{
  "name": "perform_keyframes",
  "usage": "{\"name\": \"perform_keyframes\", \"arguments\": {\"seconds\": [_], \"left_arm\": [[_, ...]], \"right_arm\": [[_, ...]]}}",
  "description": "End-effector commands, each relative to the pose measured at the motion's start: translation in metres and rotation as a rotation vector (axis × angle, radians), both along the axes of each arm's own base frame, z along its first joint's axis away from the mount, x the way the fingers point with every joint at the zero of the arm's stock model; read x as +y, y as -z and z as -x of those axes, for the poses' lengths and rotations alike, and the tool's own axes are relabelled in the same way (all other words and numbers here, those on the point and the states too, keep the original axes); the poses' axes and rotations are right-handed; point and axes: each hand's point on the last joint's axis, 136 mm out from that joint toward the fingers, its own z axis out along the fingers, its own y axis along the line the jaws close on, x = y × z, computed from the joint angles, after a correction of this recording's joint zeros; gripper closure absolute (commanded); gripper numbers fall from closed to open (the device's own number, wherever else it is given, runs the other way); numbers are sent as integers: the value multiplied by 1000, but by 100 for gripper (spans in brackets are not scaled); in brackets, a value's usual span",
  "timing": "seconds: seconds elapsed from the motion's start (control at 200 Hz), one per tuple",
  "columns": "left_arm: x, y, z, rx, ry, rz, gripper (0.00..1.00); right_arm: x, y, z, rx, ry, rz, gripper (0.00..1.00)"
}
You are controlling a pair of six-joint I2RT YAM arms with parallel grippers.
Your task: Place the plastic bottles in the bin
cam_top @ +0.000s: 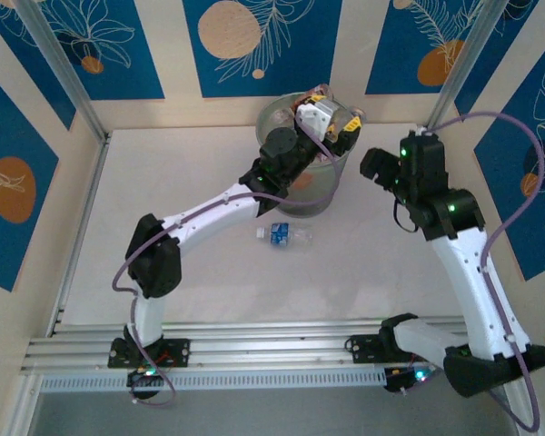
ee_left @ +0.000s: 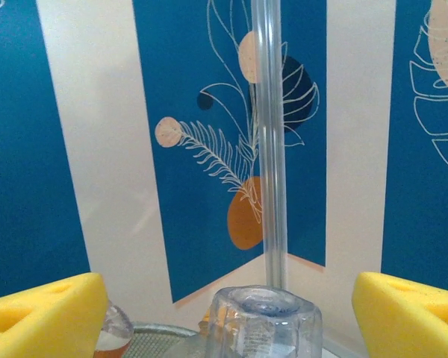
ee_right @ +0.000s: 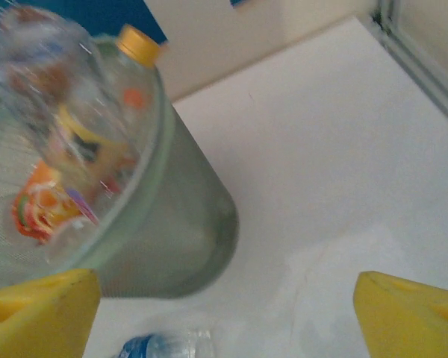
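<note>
Grey-green bin (ee_right: 187,224) holds several bottles (ee_right: 67,149); your left pincer (ee_left: 228,309) is spread over it, your right pincer (ee_right: 224,317) spread beside it; one blue-label bottle (cam_top: 282,234) lies on the counter (cam_top: 163,173).

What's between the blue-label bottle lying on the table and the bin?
Nothing, just bare table between the bottle and the bin. The right wrist view shows it best; the top view agrees.

top: high, looking down | left wrist: level, facing wall (ee_left: 97,149) | right wrist: tilted down — 3 share bin (cam_top: 334,182)
</note>
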Motion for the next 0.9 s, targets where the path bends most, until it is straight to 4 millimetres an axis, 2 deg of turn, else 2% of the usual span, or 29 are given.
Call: {"name": "perform_keyframes", "arguments": {"seconds": [0.0, 0.105, 0.21, 0.29, 0.4, 0.5, 0.655, 0.895], "left_arm": [[35, -30, 8, 34, -77, 86, 13], [66, -25, 10, 96, -163, 85, 9], [99, -11, 13, 190, -258, 82, 3], [124, 7, 18, 278, -313, 80, 2], [150, 42, 27, 412, -370, 44, 1], [163, 75, 38, 502, -379, 1, 1], [184, 119, 54, 600, -418, -58, 1], [212, 160, 70, 676, -475, -102, 1]], "right_arm": [[10, -38, -23, -97, -50, -1, 18], [17, -55, -40, -123, -69, 5, 20], [20, -64, -53, -135, -53, 8, 23], [19, -63, -56, -138, -21, 40, 24], [26, -62, -57, -157, -37, 44, 29], [28, -61, -61, -178, -25, 22, 30], [18, -60, -73, -213, 66, -14, 26], [16, -51, -98, -228, 130, -149, 21]]}}
